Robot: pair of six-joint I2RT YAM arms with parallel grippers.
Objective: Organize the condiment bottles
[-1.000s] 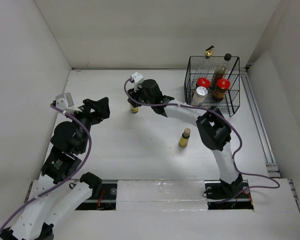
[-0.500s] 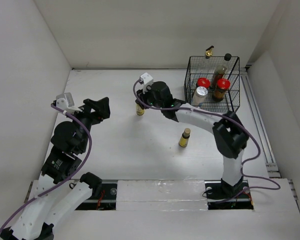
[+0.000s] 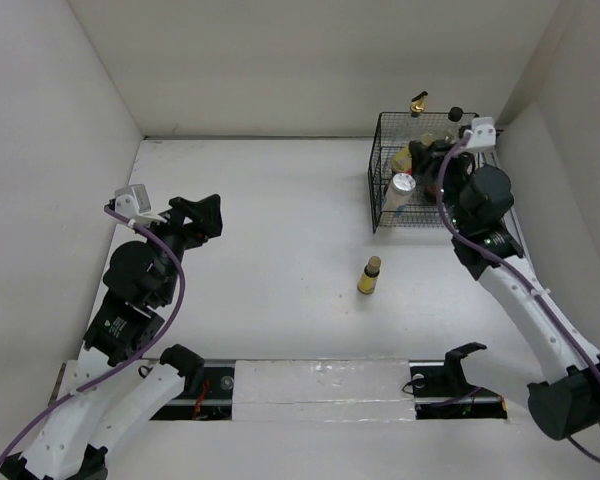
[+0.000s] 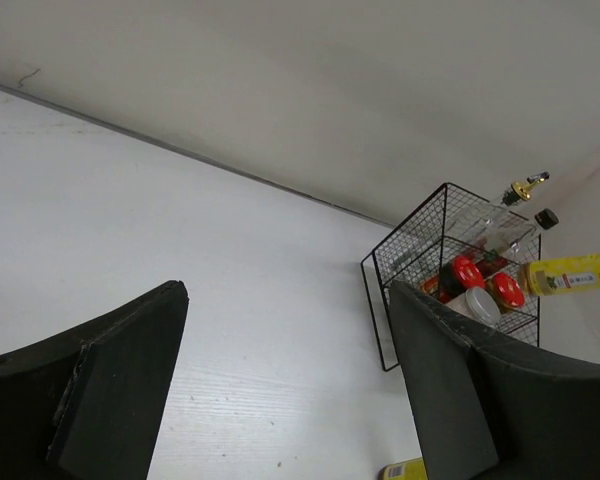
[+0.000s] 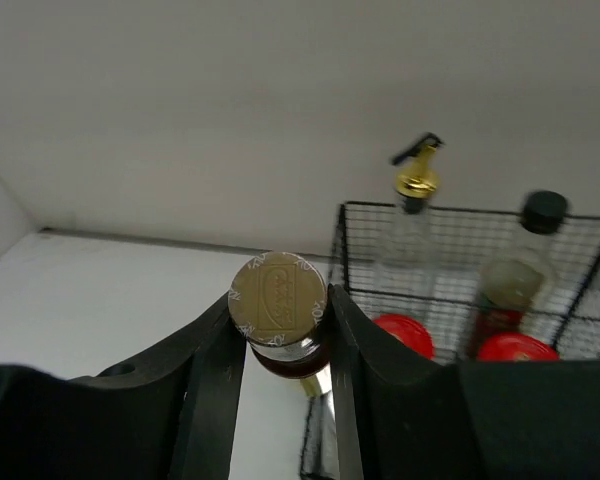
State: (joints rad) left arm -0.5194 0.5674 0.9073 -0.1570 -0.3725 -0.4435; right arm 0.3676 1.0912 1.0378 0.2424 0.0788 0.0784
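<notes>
My right gripper [image 3: 425,157] is shut on a small yellow brown-capped bottle [image 3: 405,156], held on its side above the left part of the black wire basket [image 3: 373,190]. In the right wrist view its cap [image 5: 277,297] sits between my fingers. The basket holds the tall clear gold-spouted bottle [image 5: 417,176], the black-capped bottle [image 5: 544,211], two red-lidded jars [image 5: 401,334] [image 5: 516,347] and the silver-lidded jar [image 3: 404,183]. The second yellow bottle [image 3: 369,275] stands on the table. My left gripper [image 3: 201,214] is open and empty at the left.
The basket [image 4: 408,255] stands at the table's back right corner, close to the back and right walls. The held bottle also shows in the left wrist view [image 4: 570,273], level over the basket. White walls enclose the table on three sides.
My right arm has swung from the table's back middle to the basket, carrying the yellow bottle up and to the right. The left arm has not moved.
</notes>
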